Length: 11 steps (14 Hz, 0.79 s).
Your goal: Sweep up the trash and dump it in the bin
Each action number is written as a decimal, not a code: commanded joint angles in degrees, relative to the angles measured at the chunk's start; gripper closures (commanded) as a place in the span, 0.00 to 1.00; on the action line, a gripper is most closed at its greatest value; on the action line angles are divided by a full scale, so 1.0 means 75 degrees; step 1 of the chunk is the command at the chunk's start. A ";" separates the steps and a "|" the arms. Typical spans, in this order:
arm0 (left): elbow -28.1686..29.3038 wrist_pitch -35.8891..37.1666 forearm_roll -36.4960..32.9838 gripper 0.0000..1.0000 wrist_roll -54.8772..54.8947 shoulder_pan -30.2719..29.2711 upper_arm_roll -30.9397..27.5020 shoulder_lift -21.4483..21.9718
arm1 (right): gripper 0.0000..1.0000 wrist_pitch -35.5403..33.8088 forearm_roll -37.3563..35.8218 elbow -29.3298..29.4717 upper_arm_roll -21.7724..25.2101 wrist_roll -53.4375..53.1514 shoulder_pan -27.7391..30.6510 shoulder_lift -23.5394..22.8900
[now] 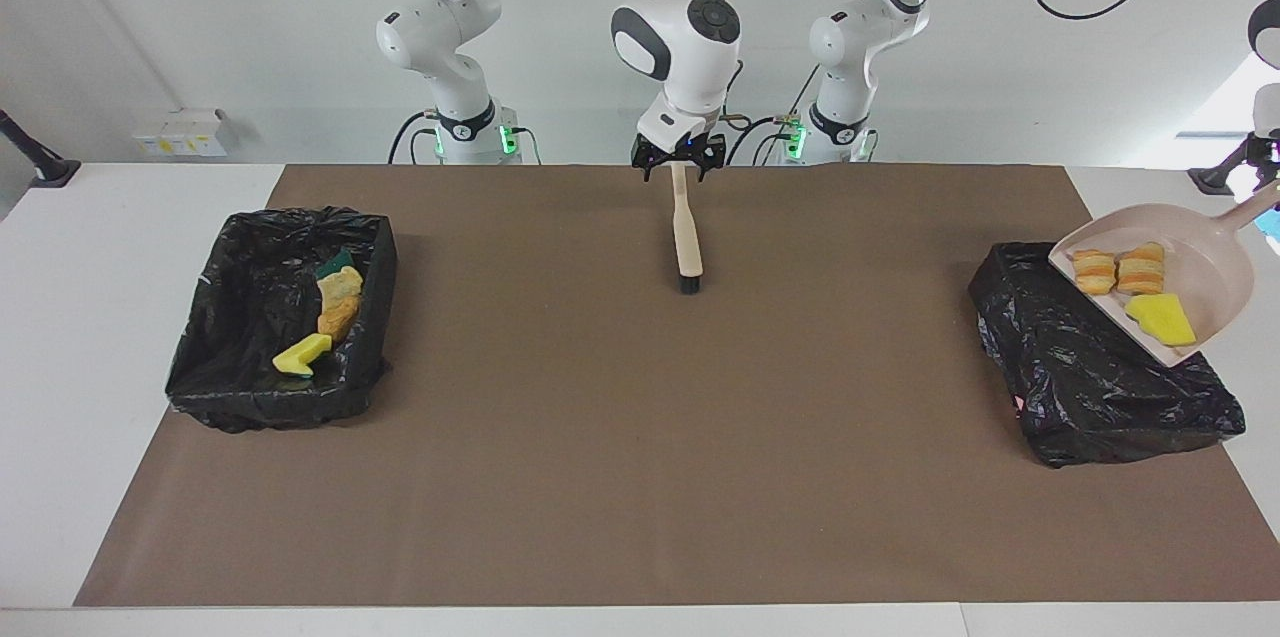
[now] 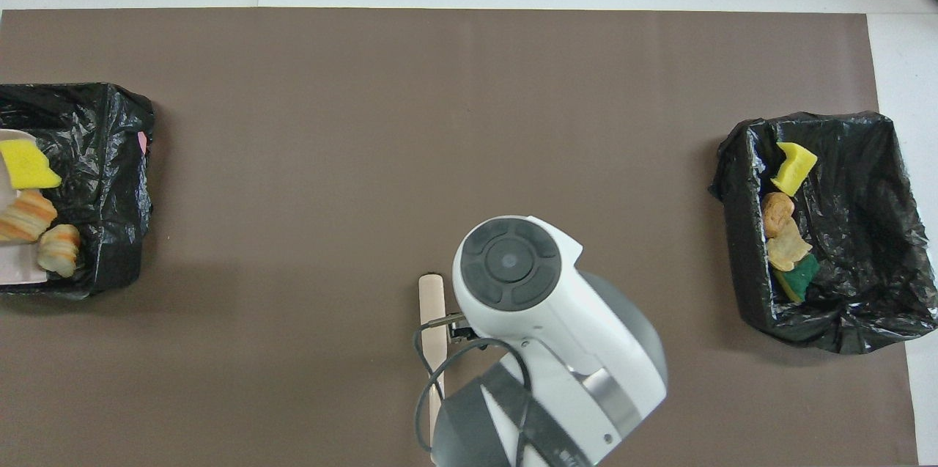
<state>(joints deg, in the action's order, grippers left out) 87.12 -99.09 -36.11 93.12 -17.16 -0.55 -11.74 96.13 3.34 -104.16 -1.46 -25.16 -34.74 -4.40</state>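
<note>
Items, for you to check:
- Dustpan: pale pink smooth plastic, aloft and tilted over the crinkled black-bagged bin at the facing view's right edge. It carries one yellow sponge and two striped pieces.
- Left gripper: partly in view at the facing view's right edge, clenched on the dustpan handle.
- Right gripper: upper centre, released, raised well above the brush, which lies on the brown mat.
- Second bin: holds four scraps.
- Overhead view: shows only the pan's corner.

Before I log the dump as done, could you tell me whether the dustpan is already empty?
No, the dustpan over the bin at the left arm's end still carries a yellow sponge and two striped pieces.
</note>
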 commanded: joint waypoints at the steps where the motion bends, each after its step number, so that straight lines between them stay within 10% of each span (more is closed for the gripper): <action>1: -0.0226 0.0180 -0.0586 1.00 0.0076 0.0119 -0.0079 -0.0087 | 0.00 -0.0360 -0.0210 0.0374 -0.0004 0.1194 0.0704 0.0024; 6: -0.0645 0.0345 -0.1877 1.00 0.0088 0.0753 -0.0102 -0.0110 | 0.00 -0.0595 -0.0257 0.1067 0.0008 0.3126 0.2179 0.0024; 11: -0.1257 0.0356 -0.0397 1.00 -0.0133 0.0753 -0.0148 -0.0017 | 0.00 -0.0595 -0.0912 0.1522 -0.0016 0.3635 0.3095 -0.0069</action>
<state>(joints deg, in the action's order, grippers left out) 79.68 -97.87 -44.40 93.02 -12.02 -0.63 -11.64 92.83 -1.30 -95.66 -0.60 0.71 -13.38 -4.19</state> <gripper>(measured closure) 0.678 0.000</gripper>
